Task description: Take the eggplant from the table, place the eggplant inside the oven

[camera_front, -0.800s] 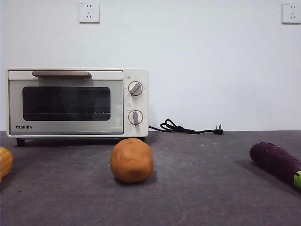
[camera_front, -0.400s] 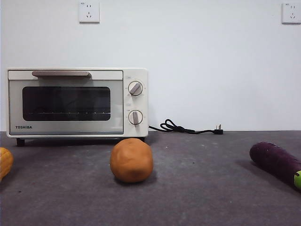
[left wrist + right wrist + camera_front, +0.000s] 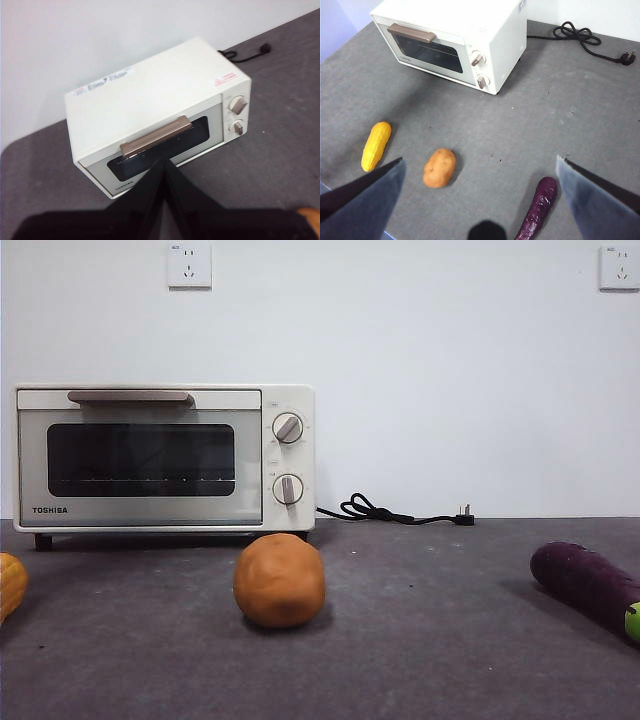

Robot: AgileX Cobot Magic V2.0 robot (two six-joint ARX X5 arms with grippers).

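The dark purple eggplant lies on the table at the far right, its green cap toward the camera. From high above, the eggplant lies far below my right gripper, whose jaws are spread wide and hold nothing. The cream-white oven stands at the back left with its glass door closed. My left gripper hovers above and in front of the oven, jaws pressed together and empty, their tip just below the beige handle. Neither arm shows in the front view.
A round orange-brown potato sits mid-table in front of the oven. A yellow corn cob lies to the left of it. The oven's black cord and plug trail along the back wall.
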